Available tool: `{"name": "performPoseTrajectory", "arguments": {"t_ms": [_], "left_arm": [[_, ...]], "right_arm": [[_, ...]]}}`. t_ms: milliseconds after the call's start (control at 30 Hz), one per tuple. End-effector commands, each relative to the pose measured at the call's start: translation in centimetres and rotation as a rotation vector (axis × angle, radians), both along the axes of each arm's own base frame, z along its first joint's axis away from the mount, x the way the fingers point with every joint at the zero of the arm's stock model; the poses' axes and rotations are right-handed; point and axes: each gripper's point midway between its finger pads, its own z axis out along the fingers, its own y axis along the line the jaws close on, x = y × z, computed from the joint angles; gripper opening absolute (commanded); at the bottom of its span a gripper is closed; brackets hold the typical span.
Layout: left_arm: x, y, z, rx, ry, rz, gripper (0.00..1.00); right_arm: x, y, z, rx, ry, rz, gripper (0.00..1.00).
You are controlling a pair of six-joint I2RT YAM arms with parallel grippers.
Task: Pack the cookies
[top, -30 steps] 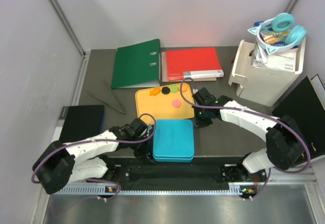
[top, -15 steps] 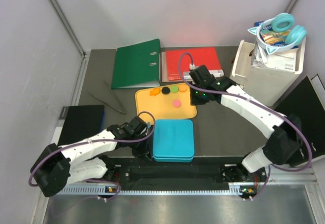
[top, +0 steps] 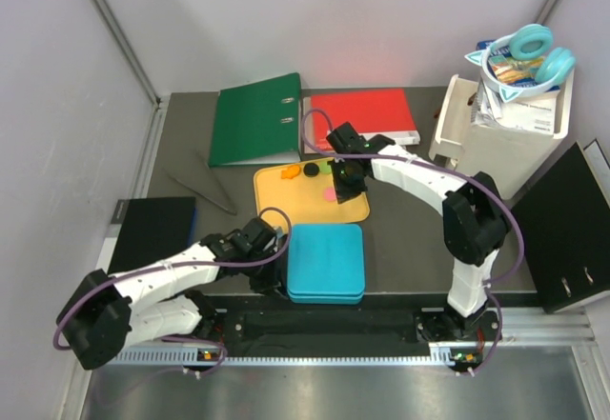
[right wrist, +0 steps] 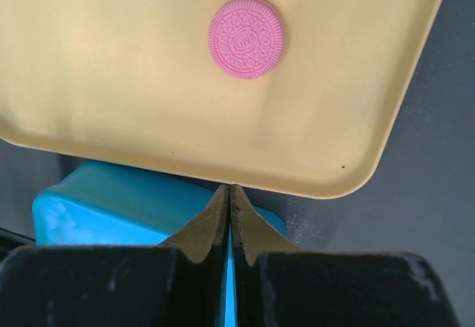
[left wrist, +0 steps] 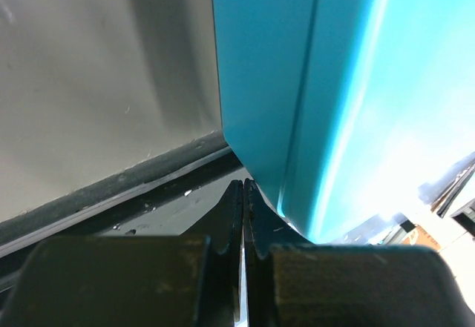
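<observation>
The cookies lie on a yellow tray [top: 286,206]: an orange one [top: 288,171], a black one [top: 311,169], a green one [top: 327,165] partly under my right arm, and a pink one [top: 330,192] [right wrist: 246,38]. My right gripper [top: 345,189] [right wrist: 230,190] hovers over the tray's far right part, shut and empty, fingertips pointing at the tray's near rim [right wrist: 223,171]. A closed blue box [top: 325,263] [right wrist: 111,201] [left wrist: 334,82] sits just in front of the tray. Shut on nothing, my left gripper [top: 279,257] [left wrist: 243,185] rests low at the box's left near corner.
A green binder [top: 255,118] and a red folder [top: 362,118] lie behind the tray. A white bin [top: 500,139] topped with teal headphones [top: 530,53] stands back right. A black binder [top: 567,220] lies at the right, a black pad [top: 152,230] and grey strips [top: 205,187] at the left.
My right arm swung left and away from the tray's right side to above its far right part, still shut. The left arm has barely shifted beside the blue box.
</observation>
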Motion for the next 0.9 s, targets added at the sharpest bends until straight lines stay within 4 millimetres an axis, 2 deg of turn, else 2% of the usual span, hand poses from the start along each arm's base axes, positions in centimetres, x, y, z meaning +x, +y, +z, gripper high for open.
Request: {"name": "performPoseTrajectory", "arguments": {"t_ms": [0, 133, 533, 733, 867], "left_arm": [[0.8, -1.3, 0.2, -0.051, -0.016, 0.007, 0.0], [1.2, -1.8, -0.1, -0.061, -0.021, 0.019, 0.0], [1.6, -2.0, -0.4, -0.064, -0.028, 0.027, 0.0], [1.9, -2.3, -0.3, -0.067, -0.033, 0.029, 0.0], [2.1, -2.4, -0.2, -0.064, -0.038, 0.029, 0.0]], "right_arm": [[0.9, 1.9, 1.4, 0.067, -0.031, 0.045, 0.0], [-0.2, 2.2, 1.0, 0.073, -0.011, 0.078, 0.0], [-5.8, 2.5, -1.2, 0.063, 0.077, 0.174, 0.0], [-6.4, 2.2, -0.4, 0.08, 0.058, 0.161, 0.0], [-5.8, 1.7, 0.1, 0.063, 0.023, 0.141, 0.0]]}}
